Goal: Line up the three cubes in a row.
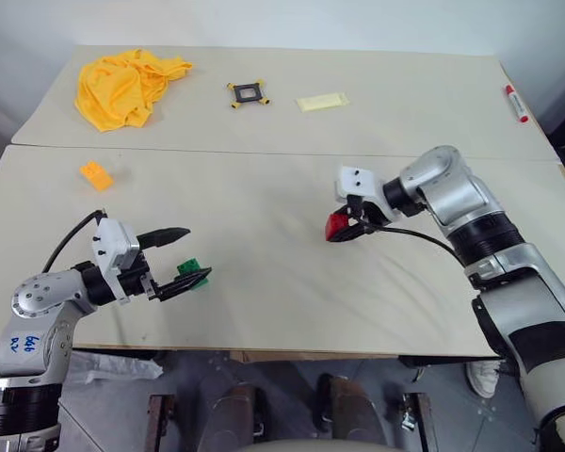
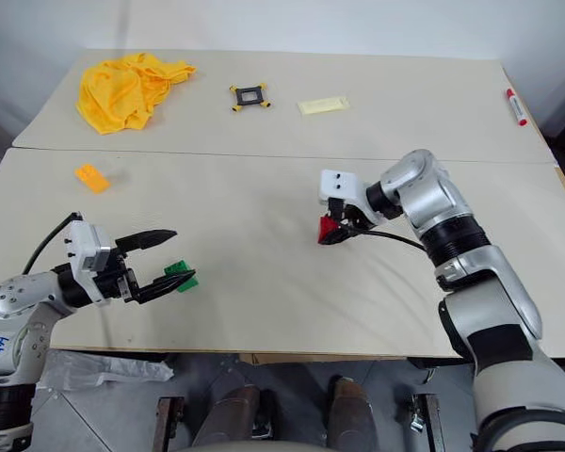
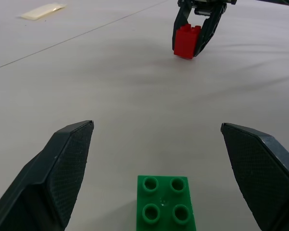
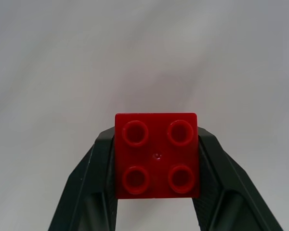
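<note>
R gripper (image 1: 350, 226) is clamped on the red cube (image 1: 337, 226), carried just above mid tabletop (image 1: 264, 254), well right of the green cube (image 1: 192, 273). Coming move keeps that gap: red must probably go down about where it is now, still well right of green. L gripper (image 1: 181, 256) has jaws wide apart, nothing held, green sitting on the table between its tips. Orange-yellow cube (image 1: 96, 175) lies near the left edge, L arm nearer. No containers on the table.
</note>
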Available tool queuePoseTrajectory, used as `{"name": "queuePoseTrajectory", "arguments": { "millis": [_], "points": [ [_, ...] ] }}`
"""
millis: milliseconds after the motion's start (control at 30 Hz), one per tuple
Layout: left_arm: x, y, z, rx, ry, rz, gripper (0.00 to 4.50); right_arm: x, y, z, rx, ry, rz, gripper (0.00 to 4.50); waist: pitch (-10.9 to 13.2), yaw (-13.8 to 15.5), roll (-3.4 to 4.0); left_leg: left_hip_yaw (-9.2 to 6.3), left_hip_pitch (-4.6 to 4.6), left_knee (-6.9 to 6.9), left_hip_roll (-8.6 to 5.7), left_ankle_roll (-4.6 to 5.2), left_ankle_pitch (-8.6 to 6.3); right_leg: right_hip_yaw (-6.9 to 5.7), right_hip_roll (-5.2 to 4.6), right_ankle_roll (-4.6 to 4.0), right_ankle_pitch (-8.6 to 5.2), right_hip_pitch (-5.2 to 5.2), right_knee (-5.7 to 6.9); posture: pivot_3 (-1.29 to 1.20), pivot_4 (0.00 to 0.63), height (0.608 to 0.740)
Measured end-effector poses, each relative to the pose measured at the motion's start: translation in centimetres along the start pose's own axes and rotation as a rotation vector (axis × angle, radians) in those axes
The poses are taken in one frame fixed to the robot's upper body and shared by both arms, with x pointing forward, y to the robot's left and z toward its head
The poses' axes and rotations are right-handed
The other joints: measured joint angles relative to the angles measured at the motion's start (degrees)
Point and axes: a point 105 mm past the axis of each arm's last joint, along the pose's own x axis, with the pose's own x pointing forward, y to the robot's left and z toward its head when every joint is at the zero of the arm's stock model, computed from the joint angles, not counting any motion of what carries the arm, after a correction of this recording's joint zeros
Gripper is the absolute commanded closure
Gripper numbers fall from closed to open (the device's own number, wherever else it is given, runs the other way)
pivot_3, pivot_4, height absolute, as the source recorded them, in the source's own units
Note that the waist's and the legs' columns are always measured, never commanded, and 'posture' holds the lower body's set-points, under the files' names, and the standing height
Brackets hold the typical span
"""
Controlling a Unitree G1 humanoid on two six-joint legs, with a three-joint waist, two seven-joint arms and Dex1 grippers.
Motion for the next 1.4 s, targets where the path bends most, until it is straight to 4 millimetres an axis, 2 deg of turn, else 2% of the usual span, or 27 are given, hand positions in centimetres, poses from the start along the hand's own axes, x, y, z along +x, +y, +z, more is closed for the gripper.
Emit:
{"name": "queuePoseTrajectory", "arguments": {
  "millis": [100,133,200,367,500,567,633,800,967,1067,1167,1267,1400],
  "points": [
    [0.0,-0.1,0.0,-0.001,-0.003,0.009,0.0,0.2,-0.2,-0.4,-0.013,0.028,-0.006,2.98,0.0,-0.24,0.0,-0.01,0.0,-0.01,0.0,0.0,0.0,0.0,0.0,0.0,0.0,0.0,0.0,0.0,0.15,0.74],
    [0.0,-0.1,0.0,-0.004,-0.003,0.014,0.0,0.3,-0.2,-0.3,-0.028,0.032,-0.006,2.25,0.0,-0.36,0.0,0.0,0.01,-0.02,0.01,0.0,0.0,0.01,0.01,0.0,0.0,-0.01,0.0,0.0,0.15,0.74],
    [0.0,0.0,-0.1,-0.006,-0.003,0.019,0.0,0.3,-0.2,-0.4,-0.033,0.046,-0.005,1.72,0.0,-0.4,0.0,0.01,0.02,-0.02,0.02,0.0,0.0,0.01,0.01,-0.01,0.0,-0.01,0.0,0.0,0.15,0.74],
    [-0.1,0.0,0.1,0.011,-0.015,0.031,0.0,0.1,0.2,-0.3,-0.05,0.003,-0.004,0.06,0.0,-0.26,0.0,0.0,0.01,-0.01,0.02,0.0,0.0,0.01,0.0,-0.01,0.0,-0.01,0.01,0.0,0.15,0.74],
    [-1.7,0.8,0.1,0.012,-0.029,0.112,0.0,-3.0,0.9,0.4,-0.072,-0.234,-0.014,0.02,0.01,-0.19,-0.01,-0.03,0.01,-0.03,0.0,0.0,0.0,0.0,0.0,-0.01,0.0,0.01,-0.02,0.0,0.15,0.74],
    [-3.2,1.5,0.0,-0.001,-0.037,0.191,0.0,-4.9,1.8,0.2,-0.11,-0.354,-0.037,0.02,0.0,-0.23,-0.03,-0.03,0.04,-0.04,0.02,0.0,-0.01,-0.01,0.0,-0.01,0.0,0.04,-0.04,0.0,0.15,0.74],
    [-5.1,2.2,-0.4,-0.02,-0.041,0.281,0.0,-5.7,3.1,-0.2,-0.126,-0.473,-0.052,0.02,-0.01,-0.22,-0.06,-0.01,0.11,-0.08,0.05,-0.01,-0.01,-0.02,0.02,-0.01,0.0,0.1,-0.08,0.0,0.15,0.74],
    [-11.9,2.4,-4.2,-0.145,0.021,0.528,0.0,-5.4,6.6,-1.9,-0.078,-0.716,-0.074,0.02,0.01,-0.45,-0.09,0.28,0.24,-0.21,0.14,-0.01,-0.02,0.04,0.03,-0.01,-0.01,0.06,-0.13,0.0,0.15,0.74],
    [-17.0,1.8,-6.7,-0.234,0.073,0.714,0.0,-4.0,9.9,-2.7,-0.019,-0.848,-0.08,0.02,-0.03,0.29,-0.18,0.19,0.25,-0.08,0.1,0.0,-0.04,0.08,-0.06,-0.01,-0.01,0.12,-0.08,0.0,0.15,0.74],
    [-18.2,1.0,-7.4,-0.268,0.079,0.742,0.0,-3.6,10.5,-3.2,0.02,-0.854,-0.096,0.02,-0.03,0.68,-0.19,0.19,0.26,-0.05,0.08,-0.01,-0.09,0.12,-0.14,-0.01,-0.01,0.11,-0.08,0.0,0.15,0.74],
    [-18.1,-0.6,-7.9,-0.311,0.079,0.694,0.0,-3.4,11.1,-3.5,0.04,-0.854,-0.105,0.02,-0.04,0.72,-0.2,0.18,0.27,-0.06,0.17,-0.09,-0.2,0.19,-0.13,-0.05,-0.03,0.1,-0.1,0.0,0.15,0.74],
    [-16.0,-0.8,-6.7,-0.294,0.046,0.585,0.0,-3.6,11.0,-3.5,0.035,-0.854,-0.125,0.02,-0.04,1.25,-0.2,0.15,0.27,-0.02,0.18,-0.09,-0.2,0.27,-0.13,-0.08,-0.04,0.11,-0.08,0.0,0.15,0.74],
    [-10.1,-0.1,-3.8,-0.174,0.019,0.318,0.0,-4.0,11.8,-3.4,-0.038,-0.847,-0.11,0.02,-0.05,1.82,-0.19,0.11,0.27,0.01,0.11,-0.08,-0.19,0.31,-0.14,-0.11,-0.05,0.12,0.0,0.0,0.15,0.74]
  ]
}}
